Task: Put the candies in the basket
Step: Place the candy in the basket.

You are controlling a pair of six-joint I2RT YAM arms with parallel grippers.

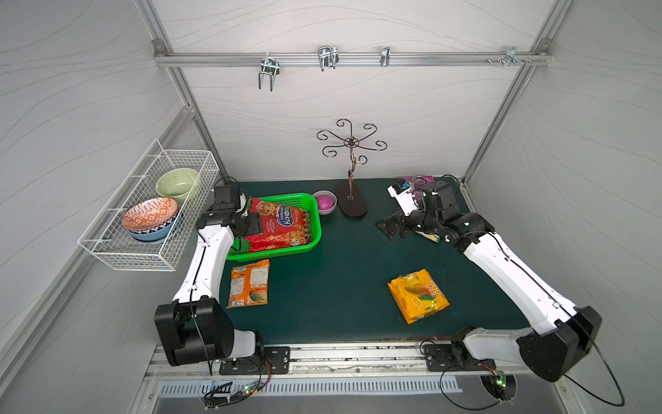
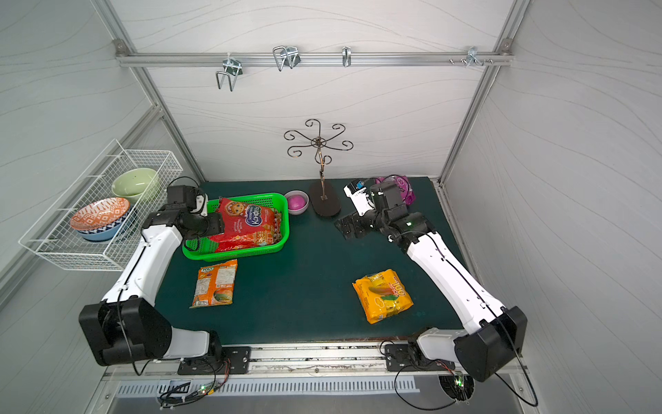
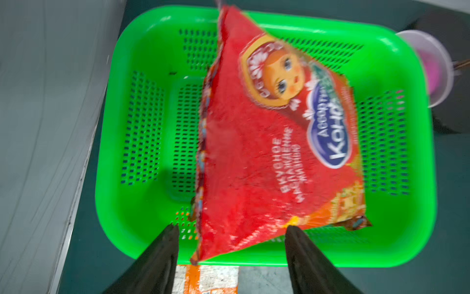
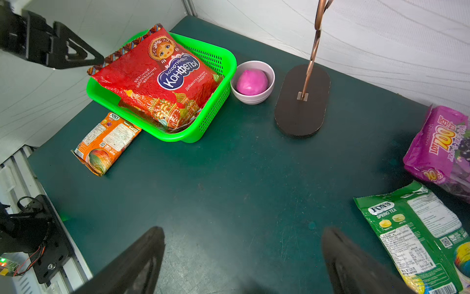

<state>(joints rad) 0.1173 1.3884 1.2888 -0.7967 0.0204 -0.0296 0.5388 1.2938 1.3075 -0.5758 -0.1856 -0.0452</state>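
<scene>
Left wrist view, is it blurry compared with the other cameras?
Left wrist view: the red candy bag and basket rim are smeared by motion blur. Right wrist view: the bag's print is crisp, only the right gripper is out of focus. Both top views: evenly lit, softer detail.

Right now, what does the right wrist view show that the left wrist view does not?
Only the right wrist view: the green bag, the purple bag, the stand's base and the open right end effector. Only the left wrist view: the basket's perforated floor. Both: the red bag in the basket, the orange bag beside it, the bowl with a pink ball.
</scene>
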